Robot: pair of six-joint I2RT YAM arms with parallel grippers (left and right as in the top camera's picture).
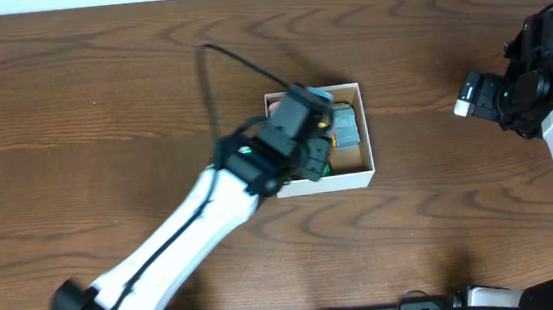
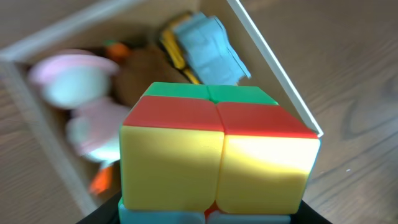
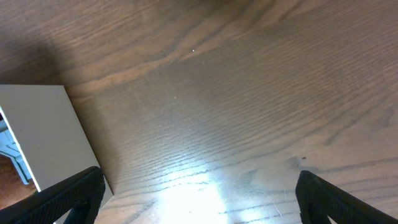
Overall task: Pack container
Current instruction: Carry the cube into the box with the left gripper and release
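Container (image 1: 354, 177) sits centre of table (image 1: 102, 110); my L arm stretches in from 7 o'clock, L gripper (image 1: 318, 143) above it clamped on multicolour cube (image 2: 217, 155). R arm tucked at 3 o'clock, R gripper (image 3: 199, 183) fingers apart.

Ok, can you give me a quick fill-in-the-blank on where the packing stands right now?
1. The left gripper holds a red, yellow and green ___ above the container.
2. A blue toy lies ___ the container.
3. The right gripper, over the table, is ___ and holds nothing.
Missing words: cube; inside; open.
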